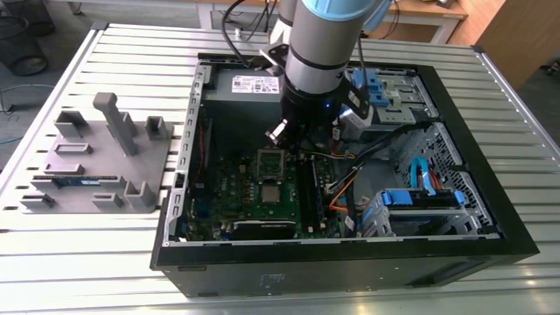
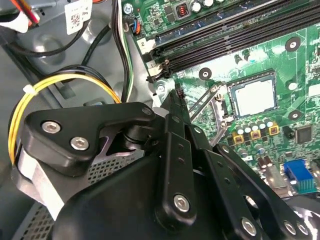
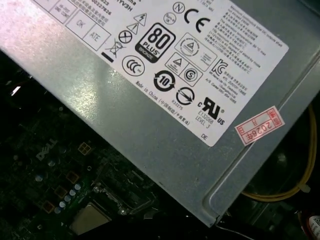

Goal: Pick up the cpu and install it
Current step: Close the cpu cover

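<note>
One square, shiny metal cpu (image 2: 255, 96) lies flat in its socket.

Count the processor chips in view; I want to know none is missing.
1: the chip lies in the socket on the green board inside the computer case; the arm may hide others.

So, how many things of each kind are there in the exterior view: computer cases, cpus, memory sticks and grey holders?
computer case: 1
cpu: 1
memory stick: 2, one lying on the holder and one in a slot on the board
grey holder: 1
Total: 5
</note>
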`<act>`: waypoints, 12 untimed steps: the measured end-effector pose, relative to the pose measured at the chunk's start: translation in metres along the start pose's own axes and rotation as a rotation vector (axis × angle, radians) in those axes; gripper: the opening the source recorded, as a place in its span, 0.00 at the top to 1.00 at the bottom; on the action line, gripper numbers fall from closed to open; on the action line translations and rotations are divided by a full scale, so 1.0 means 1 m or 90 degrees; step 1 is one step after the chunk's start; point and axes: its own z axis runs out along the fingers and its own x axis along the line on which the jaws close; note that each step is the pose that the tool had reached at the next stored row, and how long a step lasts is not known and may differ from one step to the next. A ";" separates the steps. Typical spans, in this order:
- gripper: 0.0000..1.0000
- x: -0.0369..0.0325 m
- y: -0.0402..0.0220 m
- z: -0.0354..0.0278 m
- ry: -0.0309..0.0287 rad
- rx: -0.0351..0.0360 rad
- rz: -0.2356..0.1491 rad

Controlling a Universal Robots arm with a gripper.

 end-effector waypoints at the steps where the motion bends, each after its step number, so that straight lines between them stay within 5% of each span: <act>1: 0.89 0.0000 0.0001 -0.0007 0.0004 -0.0001 -0.005; 6: 0.89 -0.0001 0.0003 -0.0036 0.0024 -0.0007 -0.033; 12: 0.89 0.0004 0.0007 -0.0037 0.0028 -0.0007 -0.037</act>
